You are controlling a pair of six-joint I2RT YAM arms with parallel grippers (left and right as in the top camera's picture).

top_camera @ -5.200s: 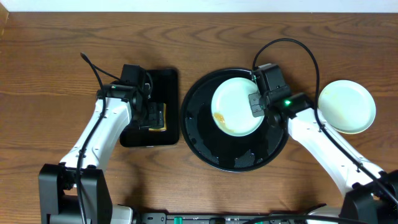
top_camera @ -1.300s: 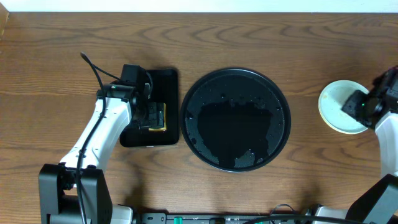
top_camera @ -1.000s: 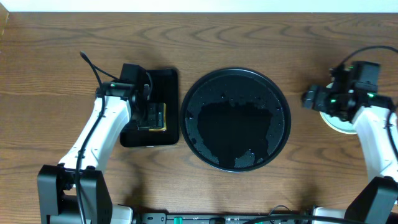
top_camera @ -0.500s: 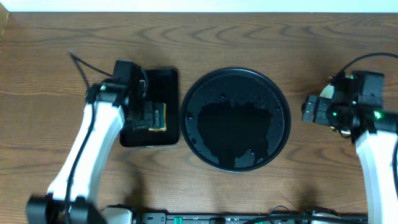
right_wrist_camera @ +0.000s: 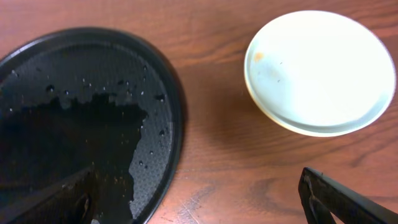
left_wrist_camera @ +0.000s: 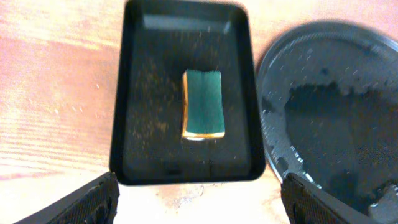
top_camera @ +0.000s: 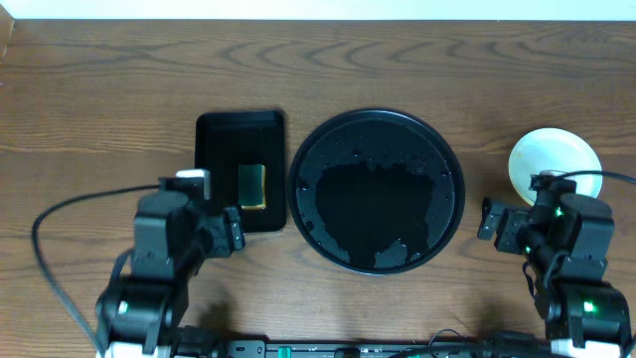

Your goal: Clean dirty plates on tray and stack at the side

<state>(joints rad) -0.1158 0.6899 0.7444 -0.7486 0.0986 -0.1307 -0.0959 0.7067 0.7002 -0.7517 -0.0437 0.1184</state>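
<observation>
The round black tray (top_camera: 376, 189) sits mid-table, wet, with no plate on it; it also fills the left of the right wrist view (right_wrist_camera: 74, 93) and the right of the left wrist view (left_wrist_camera: 329, 106). The plates (top_camera: 555, 164) stand stacked on the bare wood to the tray's right, the top one pale with a small brown speck (right_wrist_camera: 320, 71). My right gripper (right_wrist_camera: 196, 208) hovers open near the table's front, between tray and stack, holding nothing. My left gripper (left_wrist_camera: 199, 205) is open and empty too, just in front of the small tray.
A rectangular black tray (top_camera: 240, 134) left of the round one holds a green-yellow sponge (left_wrist_camera: 203, 104). Both arms (top_camera: 169, 259) (top_camera: 561, 249) stand near the front edge. Bare wood runs along the back.
Both arms have drawn back toward the front edge. The right gripper has come away from the stacked plates, and the left has lifted off the sponge tray.
</observation>
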